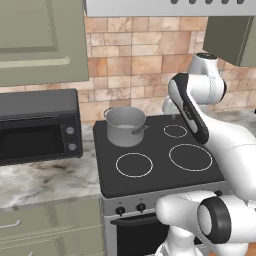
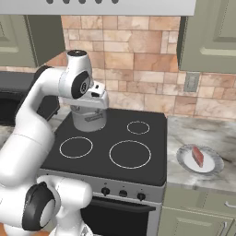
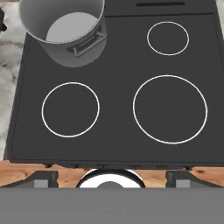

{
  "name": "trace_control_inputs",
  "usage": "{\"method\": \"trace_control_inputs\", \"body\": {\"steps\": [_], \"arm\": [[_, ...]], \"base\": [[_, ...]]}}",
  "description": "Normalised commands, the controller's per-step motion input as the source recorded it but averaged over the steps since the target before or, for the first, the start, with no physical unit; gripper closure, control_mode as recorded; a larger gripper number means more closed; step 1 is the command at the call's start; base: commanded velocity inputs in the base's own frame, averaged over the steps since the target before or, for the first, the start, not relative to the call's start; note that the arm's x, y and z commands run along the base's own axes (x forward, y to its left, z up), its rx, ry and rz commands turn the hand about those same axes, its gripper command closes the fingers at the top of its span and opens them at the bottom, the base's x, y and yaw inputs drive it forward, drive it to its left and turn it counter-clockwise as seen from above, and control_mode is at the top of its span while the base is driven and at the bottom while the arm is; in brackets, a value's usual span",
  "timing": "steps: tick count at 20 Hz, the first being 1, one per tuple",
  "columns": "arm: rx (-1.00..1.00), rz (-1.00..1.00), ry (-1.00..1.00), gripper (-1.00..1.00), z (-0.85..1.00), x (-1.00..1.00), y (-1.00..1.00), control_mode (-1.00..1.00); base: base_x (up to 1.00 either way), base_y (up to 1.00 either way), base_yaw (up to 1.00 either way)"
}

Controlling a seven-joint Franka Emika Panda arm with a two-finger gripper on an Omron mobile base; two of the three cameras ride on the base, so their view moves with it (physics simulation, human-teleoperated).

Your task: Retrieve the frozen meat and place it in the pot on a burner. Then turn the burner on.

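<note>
The grey metal pot (image 1: pixel 125 125) stands on the stove's back-left burner, and its inside looks empty in the hand view (image 3: pixel 65 30). In the right base view my hand partly covers the pot (image 2: pixel 86 123). The frozen meat (image 2: pixel 198 156), a small red slab, lies on a white plate (image 2: pixel 185 159) on the counter right of the stove. My gripper (image 2: pixel 94 114) hangs above the cooktop, just in front of the pot. Its fingertips (image 3: pixel 43 179) stand wide apart, so the gripper (image 3: pixel 111 177) is open with nothing between them.
The black cooktop (image 1: pixel 160 150) has three free burners, ringed in white. Knobs (image 2: pixel 123 193) line the stove's front panel. A black microwave (image 1: pixel 37 125) sits on the counter left of the stove. Cabinets and a range hood hang overhead.
</note>
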Motion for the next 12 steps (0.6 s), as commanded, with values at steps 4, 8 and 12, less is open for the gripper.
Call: {"method": "trace_control_inputs", "body": {"steps": [4,8,12], "arm": [[-0.02,0.00,-0.01,-1.00,-0.06,0.00,-0.30,-1.00],[-0.01,0.00,0.03,-1.00,-0.17,0.02,-0.45,-1.00],[0.00,0.00,0.01,-1.00,-0.02,0.23,-0.47,-1.00]], "base": [[0.00,0.00,0.00],[0.00,0.00,0.00],[0.00,0.00,0.00]]}}
